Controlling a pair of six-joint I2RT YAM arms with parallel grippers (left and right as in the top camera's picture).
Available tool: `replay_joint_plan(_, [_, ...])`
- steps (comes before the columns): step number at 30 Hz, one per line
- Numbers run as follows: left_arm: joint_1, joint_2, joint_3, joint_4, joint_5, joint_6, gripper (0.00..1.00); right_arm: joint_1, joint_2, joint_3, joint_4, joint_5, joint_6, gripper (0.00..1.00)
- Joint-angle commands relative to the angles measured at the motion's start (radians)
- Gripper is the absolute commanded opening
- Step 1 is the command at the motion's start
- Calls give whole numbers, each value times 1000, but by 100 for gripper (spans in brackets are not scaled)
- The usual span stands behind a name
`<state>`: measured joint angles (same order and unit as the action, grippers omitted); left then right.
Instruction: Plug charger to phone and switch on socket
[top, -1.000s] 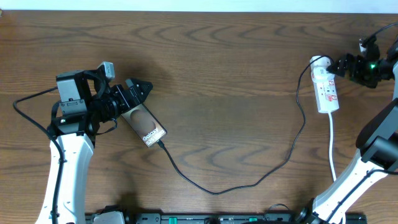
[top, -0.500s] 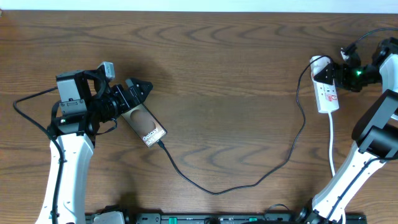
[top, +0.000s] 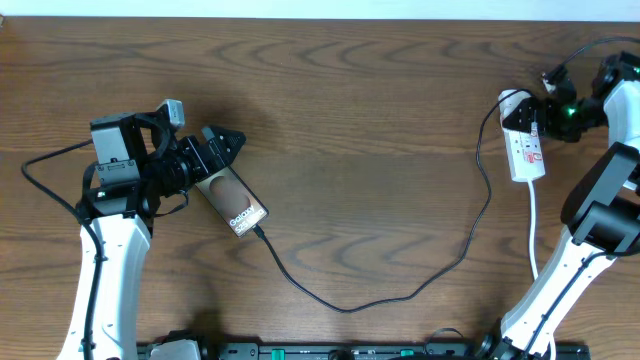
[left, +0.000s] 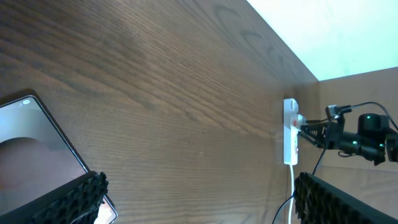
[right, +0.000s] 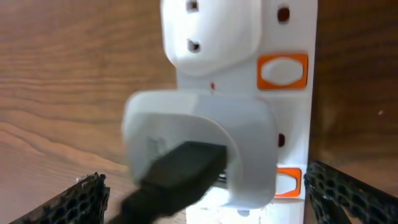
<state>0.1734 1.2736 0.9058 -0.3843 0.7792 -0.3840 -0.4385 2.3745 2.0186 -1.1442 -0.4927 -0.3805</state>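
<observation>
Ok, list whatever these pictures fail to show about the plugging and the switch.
- Charger tip at the phone: overhead, too small to tell if seated; left wrist, frame edge cuts it off.
- Socket switches: right wrist, blurred adapter covers part; on or off unclear.
- Right pincer touching the socket or not: overhead, too small.

Not much else on here, honestly. Dark brown wood-grain worktop (top: 360, 120) fills nearly the whole overhead shot. There's a thin pale strip (top: 300, 8) past its far edge, and a black rail (top: 350, 351) with a few green bits runs along the near edge.
</observation>
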Motion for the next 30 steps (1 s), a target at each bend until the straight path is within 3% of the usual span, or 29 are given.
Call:
replay_joint_plan(1, [-3,7,29,-1,-6,21,98,14,-1,61,-19,2,10,99])
replay_joint_plan(30, [-3,7,29,-15,-6,21,98,15,0,54,-63,-60,67,99])
